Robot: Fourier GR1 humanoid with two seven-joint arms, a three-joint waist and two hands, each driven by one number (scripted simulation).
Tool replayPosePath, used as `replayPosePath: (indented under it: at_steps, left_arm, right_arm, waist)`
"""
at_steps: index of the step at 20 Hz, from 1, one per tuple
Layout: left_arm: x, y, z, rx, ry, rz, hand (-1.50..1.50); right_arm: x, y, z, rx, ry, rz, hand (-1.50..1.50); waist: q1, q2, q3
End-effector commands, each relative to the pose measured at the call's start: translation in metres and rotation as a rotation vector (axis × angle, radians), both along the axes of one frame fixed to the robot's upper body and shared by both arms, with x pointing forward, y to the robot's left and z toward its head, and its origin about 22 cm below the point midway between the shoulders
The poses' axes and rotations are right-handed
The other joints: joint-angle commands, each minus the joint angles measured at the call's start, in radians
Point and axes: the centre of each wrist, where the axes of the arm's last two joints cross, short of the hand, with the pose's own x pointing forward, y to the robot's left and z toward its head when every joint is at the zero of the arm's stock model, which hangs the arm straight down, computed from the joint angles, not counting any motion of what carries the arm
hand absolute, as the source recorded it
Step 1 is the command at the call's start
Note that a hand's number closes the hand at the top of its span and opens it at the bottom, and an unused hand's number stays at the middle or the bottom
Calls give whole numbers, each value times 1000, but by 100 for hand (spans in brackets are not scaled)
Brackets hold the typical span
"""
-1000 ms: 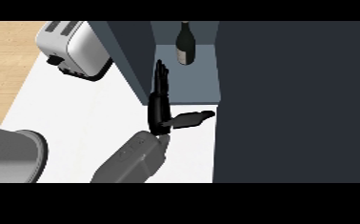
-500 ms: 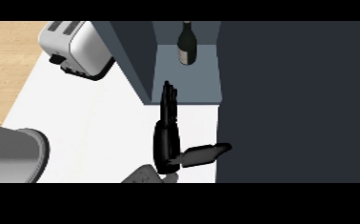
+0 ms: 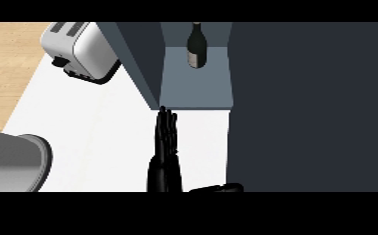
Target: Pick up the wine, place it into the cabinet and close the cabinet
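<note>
Far left of the robot hand (image 3: 166, 144), a toaster (image 3: 83, 51) sits on the white surface (image 3: 88, 129). The hand itself is released, fingers straight, tips just below the cabinet's (image 3: 196, 86) front edge (which arm it belongs to I cannot tell). Up and right of it, the wine (image 3: 196, 46) stands upright inside the cabinet. Placing looks done; closing the dark door (image 3: 303, 109) remains.

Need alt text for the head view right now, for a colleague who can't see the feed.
A wine bottle stands upright inside the open cabinet, while one black hand with straight fingers points up at the front edge of the cabinet. A silver toaster sits on the white counter to the left.
</note>
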Motion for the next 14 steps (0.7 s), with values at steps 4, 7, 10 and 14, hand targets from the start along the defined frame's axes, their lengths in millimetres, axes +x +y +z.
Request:
replayPosePath:
  at_steps: [4, 7, 10, 14]
  left_arm:
    - [-47, 27, 28, -18, -34, -16, -150]
    - [-39, 48, 27, 5, -32, -73, -150]
    - [-49, 75, 31, -6, -37, -89, -150]
    - [-75, 89, 24, 26, -41, -138, -150]
  right_arm:
    - [-12, 12, 7, 42, 6, 99, -150]
    - [-16, 7, 2, 20, 28, 155, 150]
    - [-31, -1, 4, -47, 51, 193, 150]
    - [-19, 7, 3, -78, 6, 193, 150]
  waist:
    - [4, 1, 0]
    - [-1, 2, 0]
    - [-5, 0, 0]
    - [3, 2, -1]
